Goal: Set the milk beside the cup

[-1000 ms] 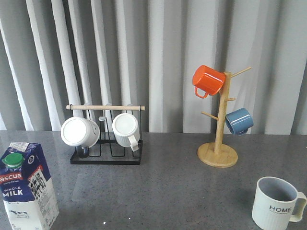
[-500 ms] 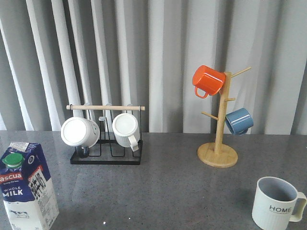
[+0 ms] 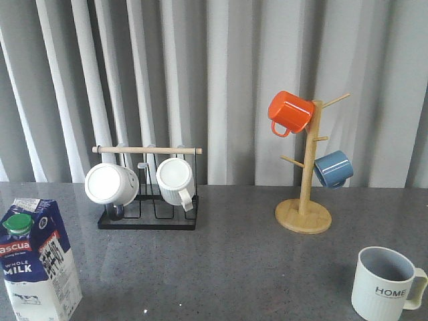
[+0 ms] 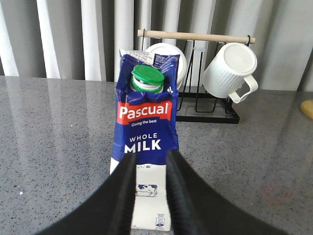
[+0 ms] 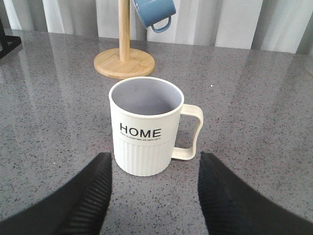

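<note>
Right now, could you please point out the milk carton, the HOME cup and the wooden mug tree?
milk carton (image 4: 145, 142): left wrist view, blue front panel.
HOME cup (image 5: 142, 142): right wrist view, ribbed wall.
wooden mug tree (image 3: 306, 160): front view, upright post.

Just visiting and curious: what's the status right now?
Left gripper narrowly open, facing milk, not gripping. Right gripper open before cup. Milk and cup far apart; bare table between.

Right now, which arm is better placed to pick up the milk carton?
Left. The left gripper faces the Pascual milk carton, which stands upright just beyond its fingertips. The right gripper faces the HOME mug across the table.
</note>
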You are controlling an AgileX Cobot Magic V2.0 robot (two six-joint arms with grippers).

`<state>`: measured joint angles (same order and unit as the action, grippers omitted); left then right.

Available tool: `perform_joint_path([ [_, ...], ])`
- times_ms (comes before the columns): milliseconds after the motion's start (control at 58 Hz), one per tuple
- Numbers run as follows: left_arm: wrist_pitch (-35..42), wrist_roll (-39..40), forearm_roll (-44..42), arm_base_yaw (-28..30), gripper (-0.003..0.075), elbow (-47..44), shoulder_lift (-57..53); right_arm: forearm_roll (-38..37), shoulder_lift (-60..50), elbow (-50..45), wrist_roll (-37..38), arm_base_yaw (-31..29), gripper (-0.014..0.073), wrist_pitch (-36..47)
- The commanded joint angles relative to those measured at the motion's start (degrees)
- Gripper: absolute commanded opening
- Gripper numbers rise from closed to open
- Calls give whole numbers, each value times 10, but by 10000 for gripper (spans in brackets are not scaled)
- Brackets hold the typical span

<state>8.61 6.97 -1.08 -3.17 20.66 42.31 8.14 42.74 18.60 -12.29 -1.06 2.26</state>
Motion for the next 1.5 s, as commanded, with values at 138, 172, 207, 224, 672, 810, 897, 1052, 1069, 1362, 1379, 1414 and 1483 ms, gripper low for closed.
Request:
perform_joint_path([
  [138,72,-2,3,-9,454,20,18,1,9,21,-8,-4,409,57],
  [172,75,-2,3,-14,489,20,22,1,13,21,-8,-4,409,60],
  [207,78,-2,3,-19,517,20,27,1,18,21,-8,-4,409,63],
  [224,80,-2,3,-22,531,20,30,1,20,21,-8,-4,409,64],
  [672,84,2,3,-37,559,20,44,41,102,21,-86,-4,409,147],
  [810,84,2,3,-37,559,20,44,94,112,21,-123,-4,409,161],
  [897,84,2,3,-37,559,20,44,122,112,21,-186,-4,409,161],
  [1052,84,2,3,-37,559,20,44,130,129,19,-200,-43,409,184],
  [1069,84,2,3,-37,559,20,44,128,135,19,-194,-49,409,189],
  [1362,84,2,3,-37,559,20,44,-134,243,19,93,-127,409,249],
  [1379,84,2,3,-37,559,20,44,-150,250,19,110,-132,409,254],
  [1414,84,2,3,-37,559,20,44,-172,262,19,132,-140,409,263],
  [1483,84,2,3,-37,559,20,44,-204,283,19,154,-154,409,283],
])
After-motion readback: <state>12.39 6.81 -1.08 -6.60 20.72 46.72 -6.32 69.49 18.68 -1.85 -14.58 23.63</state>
